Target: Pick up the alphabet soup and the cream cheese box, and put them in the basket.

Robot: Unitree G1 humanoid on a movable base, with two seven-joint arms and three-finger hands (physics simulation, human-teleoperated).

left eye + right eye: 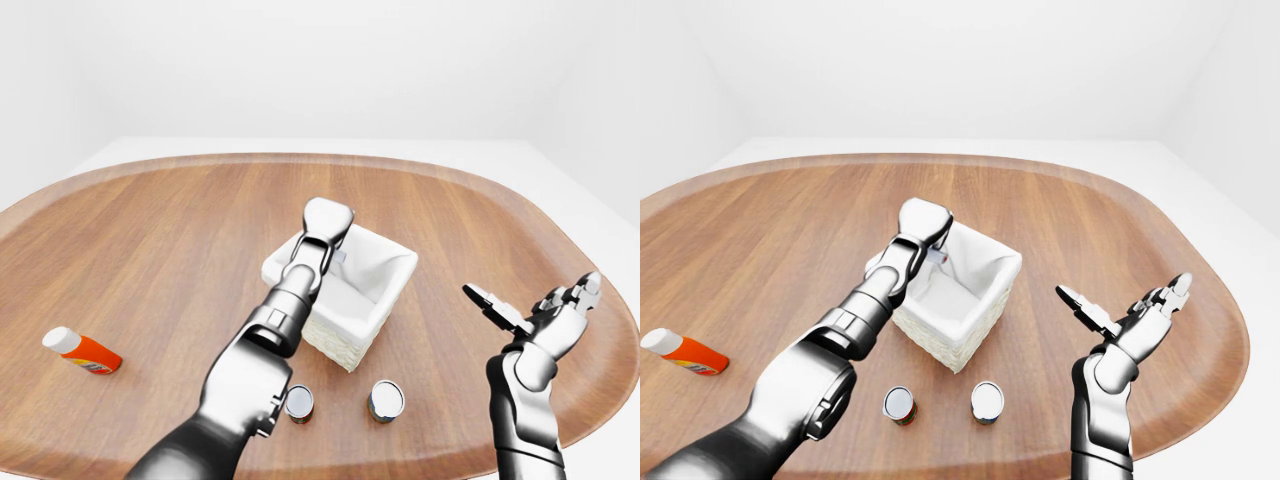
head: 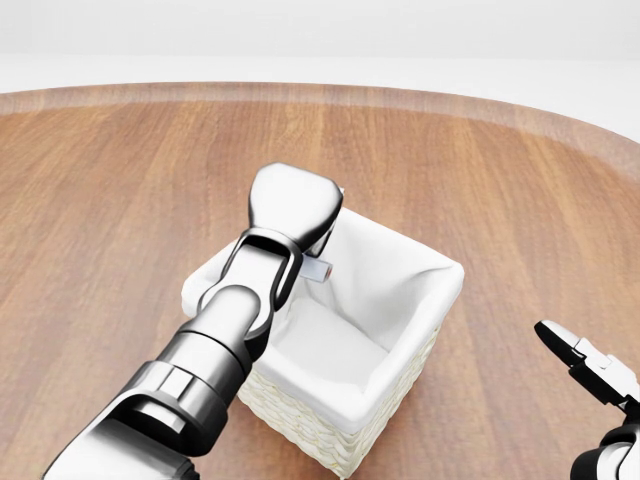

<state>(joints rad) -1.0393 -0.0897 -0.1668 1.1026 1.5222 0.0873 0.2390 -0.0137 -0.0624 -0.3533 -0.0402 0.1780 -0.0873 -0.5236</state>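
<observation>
Currently the left hand hangs over the basket, above its upper-left corner in the head view, its fingers closed on a small box, judged to be the cream cheese box, which pokes out below the palm inside the rim. The box sits directly above the white lining, so release calls for little more than opening the fingers. The right hand stands well apart at the right, fingers spread and holding nothing. Two cans stand upright below the basket in the left-eye view; which is the alphabet soup cannot be told. The right can lies nearer the free hand. An orange bottle lies far left.
</observation>
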